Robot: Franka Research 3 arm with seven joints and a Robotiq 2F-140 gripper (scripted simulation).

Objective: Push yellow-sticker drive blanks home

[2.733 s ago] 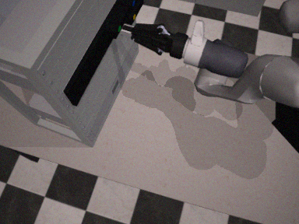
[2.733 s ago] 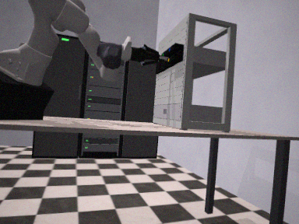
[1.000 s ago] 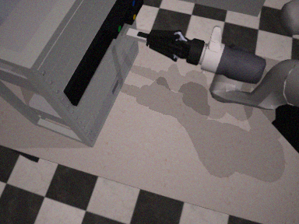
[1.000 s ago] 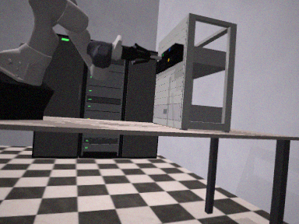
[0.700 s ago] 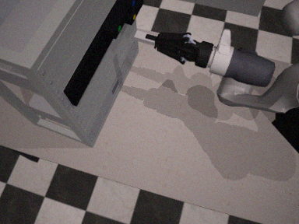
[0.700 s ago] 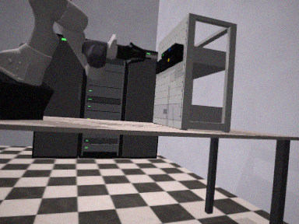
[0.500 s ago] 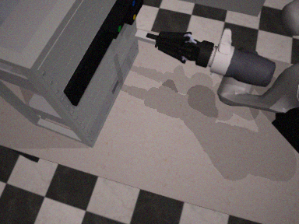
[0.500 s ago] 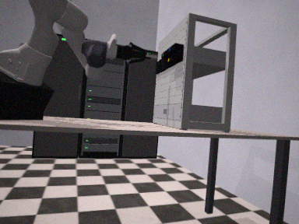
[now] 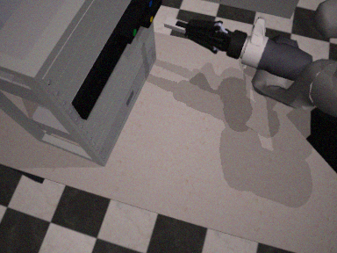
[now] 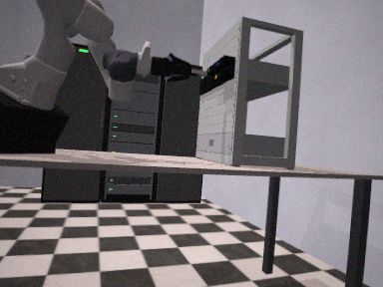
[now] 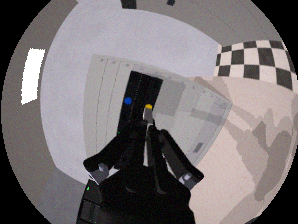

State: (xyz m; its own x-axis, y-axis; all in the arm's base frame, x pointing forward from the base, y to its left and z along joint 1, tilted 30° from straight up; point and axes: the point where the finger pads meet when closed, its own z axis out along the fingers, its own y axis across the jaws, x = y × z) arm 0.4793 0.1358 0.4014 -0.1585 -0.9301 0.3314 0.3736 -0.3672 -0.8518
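Observation:
The grey rack (image 9: 75, 75) stands on the table at the left, with the black storage chassis (image 9: 110, 61) in its front. On the chassis front I see a blue sticker (image 9: 150, 3), a yellow sticker (image 9: 151, 19) and a green sticker (image 9: 134, 32). My gripper (image 9: 168, 26) is shut and empty. It lies level, pointing at the chassis front, a short gap from the yellow sticker. In the wrist view the closed fingertips (image 11: 148, 117) sit just below the yellow sticker (image 11: 148, 106), with the blue sticker (image 11: 128, 102) to its left. The side view shows my gripper (image 10: 198, 73) close to the chassis (image 10: 217, 73).
The rack's open frame (image 10: 269, 95) stands near the table's far end. Dark server cabinets (image 10: 130, 135) stand behind the table. The table's front edge (image 9: 132, 206) runs above the checkered floor.

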